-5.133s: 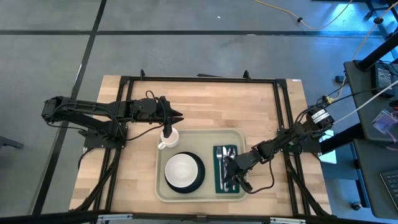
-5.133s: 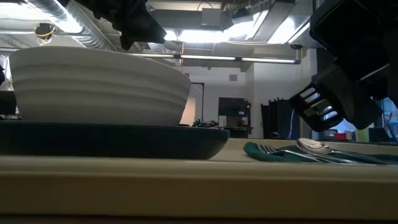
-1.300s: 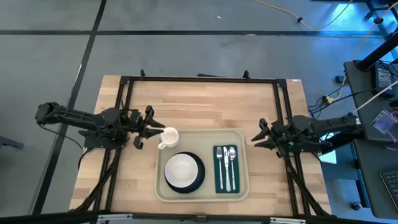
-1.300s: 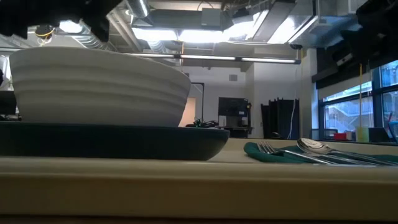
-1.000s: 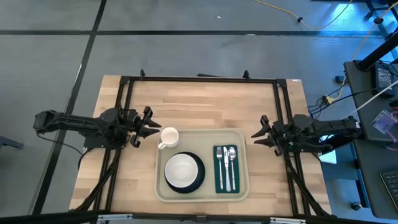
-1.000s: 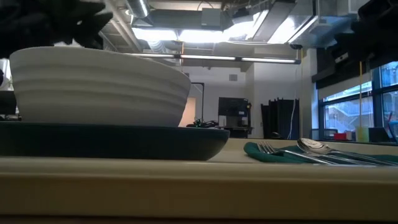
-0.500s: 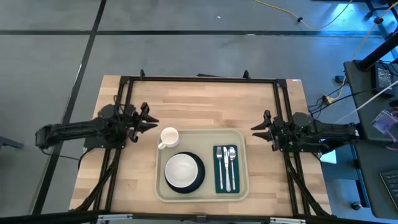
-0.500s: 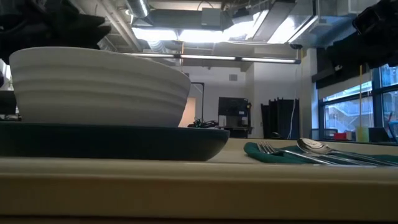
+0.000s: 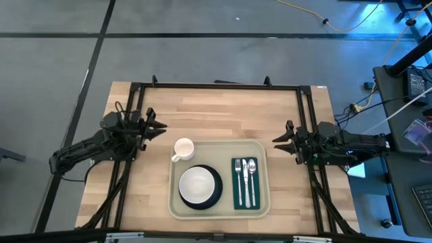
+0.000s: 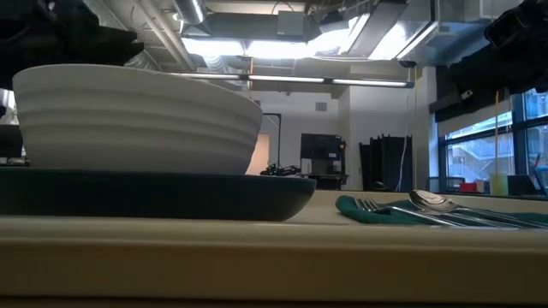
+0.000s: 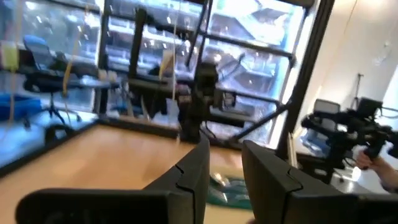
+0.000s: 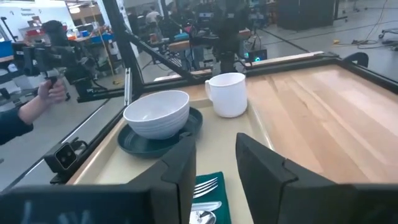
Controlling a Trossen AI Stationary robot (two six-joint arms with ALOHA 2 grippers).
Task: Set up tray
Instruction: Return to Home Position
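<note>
The wooden table (image 9: 223, 108) fills the middle of the high view. The big pale tray (image 9: 219, 152) lies flat on it, in the lower middle of that picture. The left gripper (image 9: 159, 127) is at the middle left, up and to the left of the tray and off it. Its two fingers are a little apart and hold nothing. The right gripper (image 9: 280, 135) is at the middle right, just past the tray's upper right corner. Its fingers are apart too, with nothing between them.

On the tray's left half sits a dark plate (image 9: 219, 189) with a white bowl (image 9: 197, 184) on it. A white mug (image 9: 183, 148) stands at the tray's upper left corner. I think it is just inside the rim, but from above that is hard to tell. On the right half lies a green napkin (image 9: 235, 202). A fork (image 9: 239, 177), a knife (image 9: 245, 181) and a spoon (image 9: 250, 177) lie on it side by side, with the fork on the left.

The tray looks all set, so only the arms need to go to rest. The mug is the thing closest to the left gripper. If that arm swings low, it could bump the mug and tip it over. A low swing by the right gripper could nudge the tray and slide the fork, knife and spoon out of line.

No words, brands or labels can be read on any of these things.
</note>
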